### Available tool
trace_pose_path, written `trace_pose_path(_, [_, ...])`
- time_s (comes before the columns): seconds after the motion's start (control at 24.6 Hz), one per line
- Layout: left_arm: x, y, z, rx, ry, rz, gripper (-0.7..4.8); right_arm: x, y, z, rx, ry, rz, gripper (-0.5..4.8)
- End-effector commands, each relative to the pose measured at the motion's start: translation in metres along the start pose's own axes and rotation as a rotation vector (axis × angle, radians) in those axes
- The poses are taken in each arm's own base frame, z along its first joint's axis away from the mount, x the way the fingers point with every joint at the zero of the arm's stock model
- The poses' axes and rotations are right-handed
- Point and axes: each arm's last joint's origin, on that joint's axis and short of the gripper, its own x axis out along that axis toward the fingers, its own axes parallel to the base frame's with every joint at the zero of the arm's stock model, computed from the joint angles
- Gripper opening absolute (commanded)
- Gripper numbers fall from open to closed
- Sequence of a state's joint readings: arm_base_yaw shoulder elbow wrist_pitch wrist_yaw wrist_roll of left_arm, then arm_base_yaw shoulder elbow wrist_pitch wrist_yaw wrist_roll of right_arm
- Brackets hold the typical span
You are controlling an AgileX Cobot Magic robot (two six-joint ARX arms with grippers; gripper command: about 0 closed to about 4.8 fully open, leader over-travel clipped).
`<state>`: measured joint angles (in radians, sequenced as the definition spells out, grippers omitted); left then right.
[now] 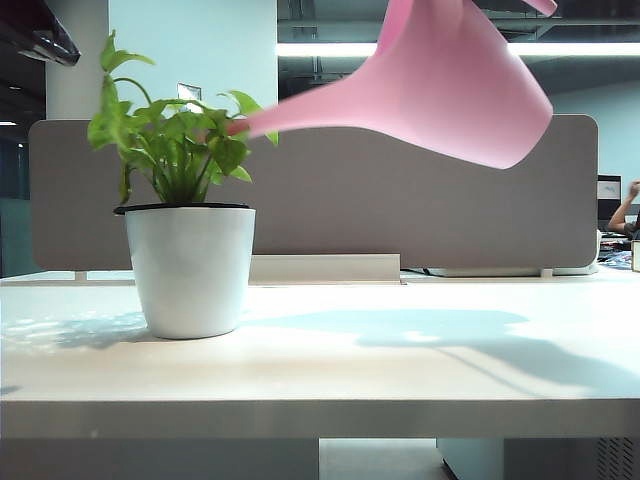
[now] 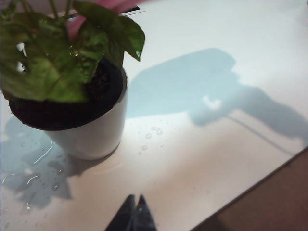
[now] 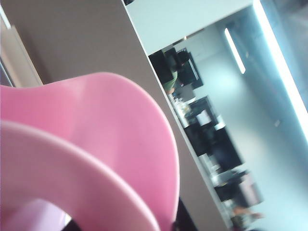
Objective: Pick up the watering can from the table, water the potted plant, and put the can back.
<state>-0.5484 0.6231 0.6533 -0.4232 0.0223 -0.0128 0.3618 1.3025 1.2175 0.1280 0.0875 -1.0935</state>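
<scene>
The pink watering can [image 1: 450, 80] hangs tilted high over the table [image 1: 400, 370], its long spout [image 1: 300, 115] reaching left to the leaves of the potted plant [image 1: 190, 270]. In the right wrist view the watering can [image 3: 96, 144] fills the lower left of the picture, and my right gripper [image 3: 126, 225] is shut on its handle, with only dark finger edges showing. The right gripper is above the exterior view's upper edge. My left gripper [image 2: 136, 198] is shut and empty, high over the table, above and to the left of the potted plant [image 2: 91, 130] in the exterior view. The pink spout [image 2: 115, 5] shows above the leaves.
Water drops [image 2: 151, 132] and wet streaks [image 2: 38, 159] lie on the table around the pot. A grey partition screen [image 1: 400, 200] stands along the table's back. The table's front edge [image 2: 250, 192] runs close to the left gripper in the left wrist view. A person [image 1: 625, 210] sits far behind.
</scene>
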Motion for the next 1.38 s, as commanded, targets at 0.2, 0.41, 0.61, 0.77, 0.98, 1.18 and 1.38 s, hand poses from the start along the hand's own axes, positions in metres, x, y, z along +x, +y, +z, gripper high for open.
trace_pose_path(0.2, [-0.001, 0.000, 0.003, 0.004, -0.020, 0.001, 0.03, -0.002, -0.002, -0.007, 0.330, 0.057, 0.006, -0.06])
trace_pose_path(0.41, [-0.001, 0.000, 0.003, 0.004, -0.020, 0.001, 0.03, -0.001, 0.047, -0.033, 0.547, 0.093, 0.051, -0.06])
trace_pose_path(0.61, [-0.001, 0.000, 0.003, 0.004, -0.020, 0.001, 0.03, -0.010, 0.089, -0.056, 0.777, 0.019, -0.032, -0.06])
trace_pose_path(0.77, [-0.001, 0.000, 0.003, 0.004, -0.021, 0.001, 0.03, -0.020, 0.131, -0.081, 0.946, -0.033, -0.098, -0.06])
trace_pose_path(0.98, [-0.001, 0.000, 0.003, 0.004, -0.020, 0.001, 0.03, 0.000, 0.170, -0.100, 0.965, -0.043, -0.103, -0.06])
trace_pose_path(1.18, [-0.001, 0.000, 0.003, 0.004, -0.019, 0.002, 0.03, 0.010, 0.197, -0.113, 0.965, -0.038, -0.090, -0.06])
trace_pose_path(1.38, [-0.001, 0.000, 0.003, 0.004, -0.019, 0.002, 0.03, 0.011, 0.203, -0.115, 0.964, -0.049, -0.080, 0.87])
